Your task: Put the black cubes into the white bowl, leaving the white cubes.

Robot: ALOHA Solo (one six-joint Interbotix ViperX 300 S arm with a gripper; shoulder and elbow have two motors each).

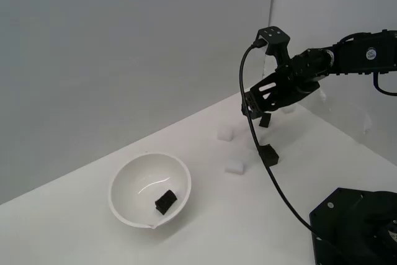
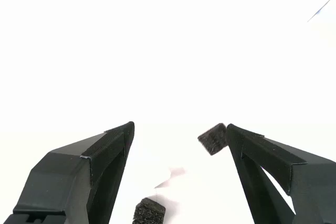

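White desk (image 1: pixel 205 215) and pale grey walls formed the setting. One black cube (image 1: pixel 165 201) lay inside the white bowl (image 1: pixel 124 181); a second black cube (image 1: pixel 269 153) rested on the desk under the raised arm, with two white cubes (image 1: pixel 234 166) just beside it toward the bowl. The tool (image 2: pixel 178 153) stood wide open, gripping nothing, and a third black cube (image 2: pixel 212 139) lay on the desk below it, partly hidden by one fingertip in the wrist view. Cubes looked porous, like foam: probably light, slightly compressible, not slippery. Closing on two opposite flat faces, centred, would likely hold one securely.
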